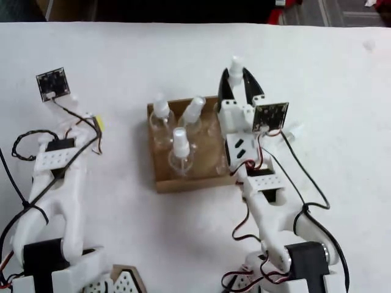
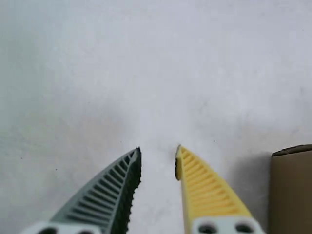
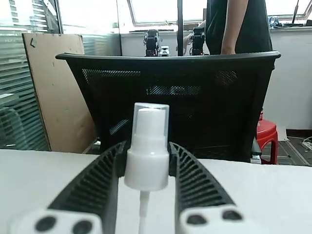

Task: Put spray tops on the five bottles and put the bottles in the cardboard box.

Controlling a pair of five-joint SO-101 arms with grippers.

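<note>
The high view looks steeply down over the table (image 1: 122,55) from above, its far edge at 12 o'clock. The left wrist view sits close behind the left pincer (image 2: 157,148) and faces down at the table. A corner of the cardboard box (image 2: 292,190) ties it to the high view. The right wrist view faces level, past the table's far edge to a mesh chair (image 3: 219,112) in the room. It sits very near the spray top (image 3: 146,156) gripped in the right pincer (image 3: 146,146) — the high view shows that top at the box's 1 o'clock.
</note>
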